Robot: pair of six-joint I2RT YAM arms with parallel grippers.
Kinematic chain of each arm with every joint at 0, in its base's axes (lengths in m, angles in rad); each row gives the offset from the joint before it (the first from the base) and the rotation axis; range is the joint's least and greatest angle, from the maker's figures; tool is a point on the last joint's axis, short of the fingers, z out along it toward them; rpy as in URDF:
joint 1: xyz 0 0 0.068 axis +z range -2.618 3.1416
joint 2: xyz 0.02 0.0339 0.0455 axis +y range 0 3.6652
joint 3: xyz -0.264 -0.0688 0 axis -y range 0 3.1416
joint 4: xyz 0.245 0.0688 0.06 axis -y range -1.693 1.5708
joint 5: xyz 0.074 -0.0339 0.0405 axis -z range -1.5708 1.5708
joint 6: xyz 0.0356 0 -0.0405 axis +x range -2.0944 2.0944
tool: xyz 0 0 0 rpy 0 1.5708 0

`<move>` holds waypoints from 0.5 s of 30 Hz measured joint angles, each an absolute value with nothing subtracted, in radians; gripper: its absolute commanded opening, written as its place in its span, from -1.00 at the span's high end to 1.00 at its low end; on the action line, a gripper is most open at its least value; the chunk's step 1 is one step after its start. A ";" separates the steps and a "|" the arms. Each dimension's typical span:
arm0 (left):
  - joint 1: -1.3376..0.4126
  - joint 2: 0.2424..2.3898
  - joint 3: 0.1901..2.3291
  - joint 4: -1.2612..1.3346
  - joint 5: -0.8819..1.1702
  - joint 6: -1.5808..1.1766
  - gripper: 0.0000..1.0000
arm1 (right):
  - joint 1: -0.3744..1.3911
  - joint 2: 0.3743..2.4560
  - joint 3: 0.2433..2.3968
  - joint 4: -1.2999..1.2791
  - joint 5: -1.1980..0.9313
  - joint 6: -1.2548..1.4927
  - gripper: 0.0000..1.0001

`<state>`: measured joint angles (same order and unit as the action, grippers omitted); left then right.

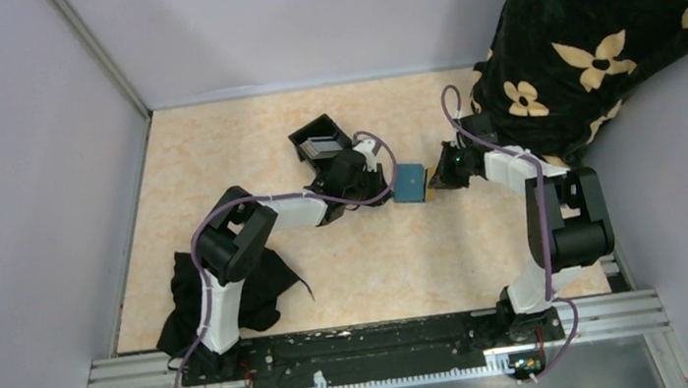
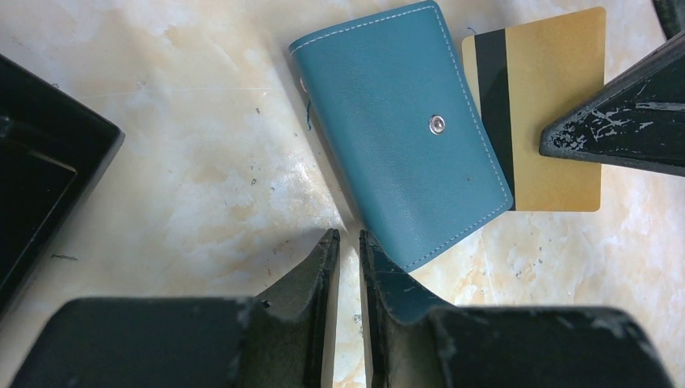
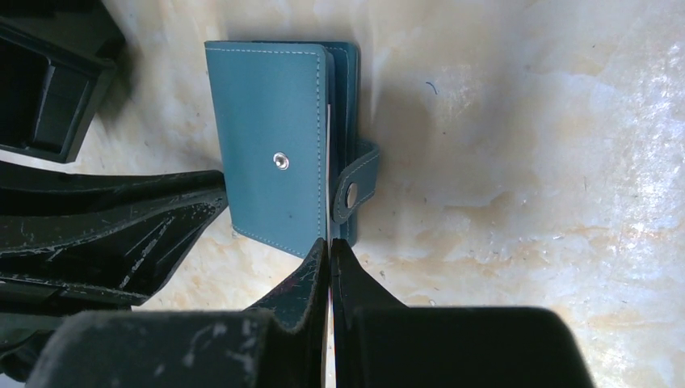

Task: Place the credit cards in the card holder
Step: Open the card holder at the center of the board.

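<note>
A beige marbled desk [image 1: 377, 249], walled in pale lilac, carries everything. A black flowered blanket [image 1: 597, 24] is heaped beyond the right jaws, and a black tray [image 1: 331, 121] sits just beyond the left jaws. The teal card holder [image 2: 396, 121] lies flat between the two sets of jaws, its strap [image 3: 355, 182] undone. The left jaws stand a sliver apart with nothing between them, their tips at the holder's nearest corner. The right jaws are pinched shut on the tan-yellow card [image 2: 557, 97], whose striped edge meets the holder's open side. The card looks light, stiff and slick, and is best held by its outer edge. The holder looks soft and likely to slide, so bracing the side facing the left jaws seems wise. Its snap [image 2: 437, 124] lies bare.
</note>
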<state>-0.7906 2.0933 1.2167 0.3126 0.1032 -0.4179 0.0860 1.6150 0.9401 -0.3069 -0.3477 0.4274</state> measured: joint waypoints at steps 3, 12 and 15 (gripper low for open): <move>-0.791 2.093 1.217 0.312 0.103 -0.418 0.57 | 0.083 1.619 0.936 -0.296 -0.362 0.430 1.00; -0.792 2.093 1.219 0.308 0.101 -0.418 0.58 | 0.062 1.632 0.902 -0.236 -0.421 0.448 1.00; -0.792 2.093 1.219 0.307 0.097 -0.415 0.58 | 0.052 1.632 0.885 -0.205 -0.449 0.460 1.00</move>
<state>-0.7921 2.0933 1.2186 0.3073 0.0971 -0.4152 0.0525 1.6318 0.8852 -0.2047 -0.4492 0.4603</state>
